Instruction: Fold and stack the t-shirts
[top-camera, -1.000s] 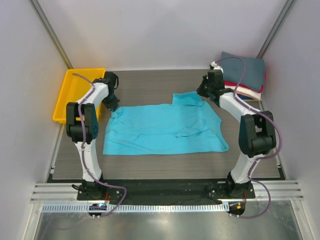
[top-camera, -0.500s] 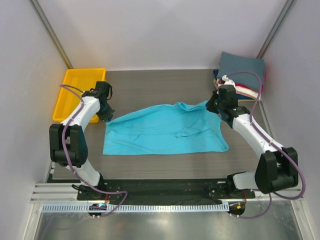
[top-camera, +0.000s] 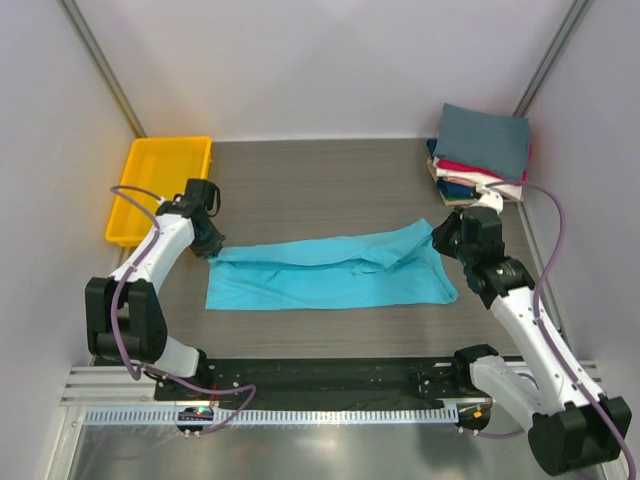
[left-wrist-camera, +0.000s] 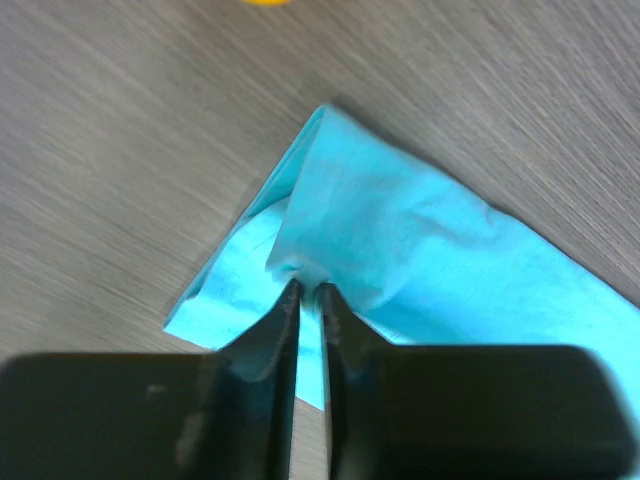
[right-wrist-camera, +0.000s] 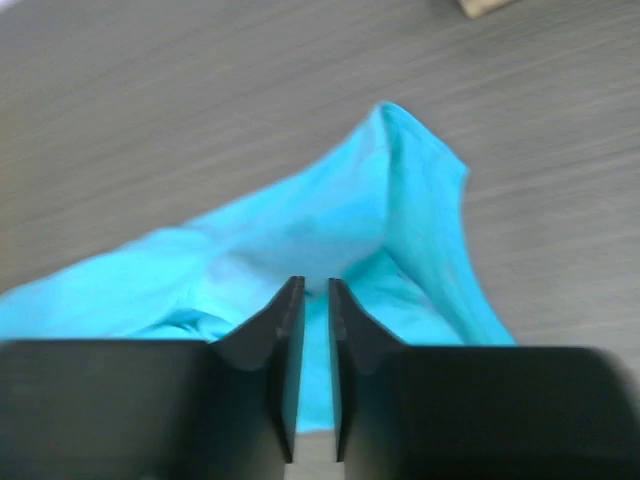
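Turquoise t-shirt (top-camera: 330, 272), one only, is seen from above mid-table. Its nine o'clock end is held by the left gripper (top-camera: 212, 248) and its three o'clock end by the right gripper (top-camera: 445, 236). Several folded shirts (top-camera: 482, 150) are stacked at two o'clock, and one yellow tray (top-camera: 160, 190) lies at ten.

Left wrist: the fingers are pressed together on a cloth corner.

Right wrist: cloth is likewise pinched.

Both corners are best lowered level, edges matched.

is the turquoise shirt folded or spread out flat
Half folded: the turquoise shirt lies doubled into a long band, left gripper and right gripper pinching its end corners.
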